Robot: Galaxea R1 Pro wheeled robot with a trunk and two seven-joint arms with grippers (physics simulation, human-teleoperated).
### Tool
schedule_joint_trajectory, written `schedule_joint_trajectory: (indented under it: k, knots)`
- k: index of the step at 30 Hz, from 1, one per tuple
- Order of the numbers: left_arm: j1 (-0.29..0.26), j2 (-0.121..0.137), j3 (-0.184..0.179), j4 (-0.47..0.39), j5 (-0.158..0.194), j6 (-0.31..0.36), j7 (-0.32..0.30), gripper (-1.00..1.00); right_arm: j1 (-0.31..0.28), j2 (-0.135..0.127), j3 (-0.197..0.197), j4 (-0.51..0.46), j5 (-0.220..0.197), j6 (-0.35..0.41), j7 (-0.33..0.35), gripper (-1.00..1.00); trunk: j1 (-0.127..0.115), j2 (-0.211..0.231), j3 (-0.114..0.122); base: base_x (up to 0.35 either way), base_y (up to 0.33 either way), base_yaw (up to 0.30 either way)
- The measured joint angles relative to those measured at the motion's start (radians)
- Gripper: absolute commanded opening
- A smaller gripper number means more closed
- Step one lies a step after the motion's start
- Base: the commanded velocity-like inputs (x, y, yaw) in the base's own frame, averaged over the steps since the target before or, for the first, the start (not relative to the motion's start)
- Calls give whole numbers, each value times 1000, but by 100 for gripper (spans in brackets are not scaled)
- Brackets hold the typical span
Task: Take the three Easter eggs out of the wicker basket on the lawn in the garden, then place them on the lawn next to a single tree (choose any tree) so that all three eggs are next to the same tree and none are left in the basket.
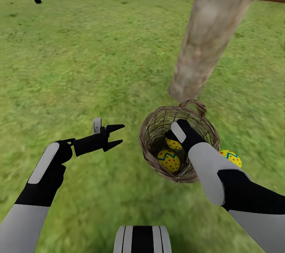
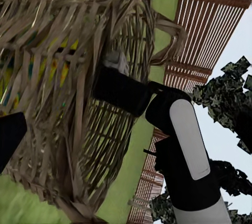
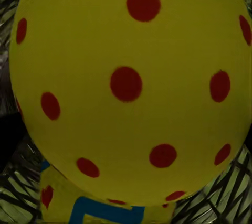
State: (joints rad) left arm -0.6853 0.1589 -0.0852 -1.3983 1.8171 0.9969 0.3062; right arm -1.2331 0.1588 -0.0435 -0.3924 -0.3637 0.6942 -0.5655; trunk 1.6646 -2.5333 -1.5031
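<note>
Easter eggs (image 1: 169,160) in wicker basket (image 1: 152,134) — right arm (image 1: 206,162) reaches in.

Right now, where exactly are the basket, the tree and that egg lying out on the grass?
wicker basket (image 1: 152,134): head view, left woven wall.
tree (image 1: 208,35): head view, middle of trunk.
egg on the lawn (image 1: 232,157): head view, its dotted top.

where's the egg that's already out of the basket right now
In the head view, that Easter egg lies on the lawn just right of the wicker basket, partly hidden behind the right forearm, a little nearer the robot than the base of the tree.
</note>
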Motion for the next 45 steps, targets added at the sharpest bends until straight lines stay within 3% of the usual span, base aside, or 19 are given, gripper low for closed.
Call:
schedule_joint_trajectory:
  k: [29, 38, 42, 45]
  knots:
    - [0, 6, 5, 3, 1, 3, 0, 100, 2, -5, -1, 2, 2, 13, 0, -100, -13, 7, 112, -49, 14, 0]
    - [0, -2, -4, 5, -12, -3, 6, 100, 40, -8, 2, 10, 9, 19, 4, -100, -17, 9, 147, 0, 0, 0]
    - [0, -3, -4, 6, -12, -3, 6, 100, 41, -8, 63, 6, 12, 22, 9, -100, -19, 10, 163, 0, 0, 0]
    - [0, -3, -4, 6, -12, -3, 6, 100, 41, -8, 79, 4, 13, 22, 9, -100, -20, 11, 174, 0, 0, 0]
